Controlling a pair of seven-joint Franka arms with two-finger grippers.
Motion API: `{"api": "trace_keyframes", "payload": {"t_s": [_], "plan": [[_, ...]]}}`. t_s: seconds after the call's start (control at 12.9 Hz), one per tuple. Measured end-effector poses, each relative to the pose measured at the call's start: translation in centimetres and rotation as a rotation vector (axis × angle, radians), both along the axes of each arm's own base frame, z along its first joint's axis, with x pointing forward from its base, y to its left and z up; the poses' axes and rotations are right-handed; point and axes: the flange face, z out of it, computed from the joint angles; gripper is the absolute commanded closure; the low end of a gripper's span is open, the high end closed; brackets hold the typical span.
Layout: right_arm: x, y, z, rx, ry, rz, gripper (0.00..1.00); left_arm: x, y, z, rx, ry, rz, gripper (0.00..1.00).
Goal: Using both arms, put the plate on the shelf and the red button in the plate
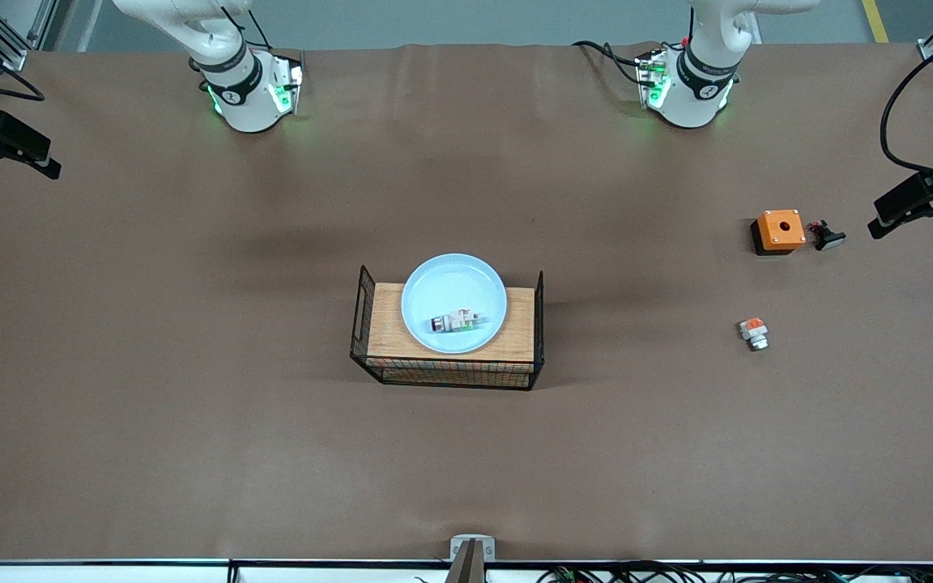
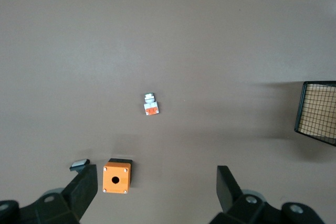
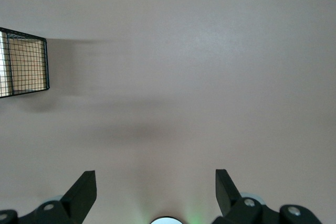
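The pale blue plate lies on a wooden stand with black wire sides at the middle of the table. The red button, a tiny white-and-grey unit with a green patch, lies in the plate on the side nearer the front camera. Both arms wait raised by their bases, and their grippers are at the side edges of the front view. My left gripper is open and empty, high over the table near the orange box. My right gripper is open and empty over bare table.
Toward the left arm's end of the table are an orange box with a hole, a black button with a pale cap, and a white unit with an orange top. The stand's wire side shows in both wrist views.
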Motion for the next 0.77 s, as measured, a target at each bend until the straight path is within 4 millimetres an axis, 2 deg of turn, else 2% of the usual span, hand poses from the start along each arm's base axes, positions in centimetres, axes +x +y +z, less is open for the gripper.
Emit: {"api": "trace_keyframes", "payload": {"t_s": [0.23, 0.54, 0.77], "plan": [[0.1, -0.2, 0.1, -0.001, -0.011, -0.003, 0.0, 0.2, -0.1, -0.1, 0.001, 0.0, 0.003, 0.0], [0.3, -0.4, 0.3, -0.007, -0.031, -0.006, 0.0, 0.2, -1.7, 0.3, -0.003, -0.008, 0.013, 0.0], [0.4, -0.5, 0.3, -0.013, -0.037, -0.007, 0.0, 0.2, -1.8, 0.4, -0.003, -0.009, 0.011, 0.0]]}}
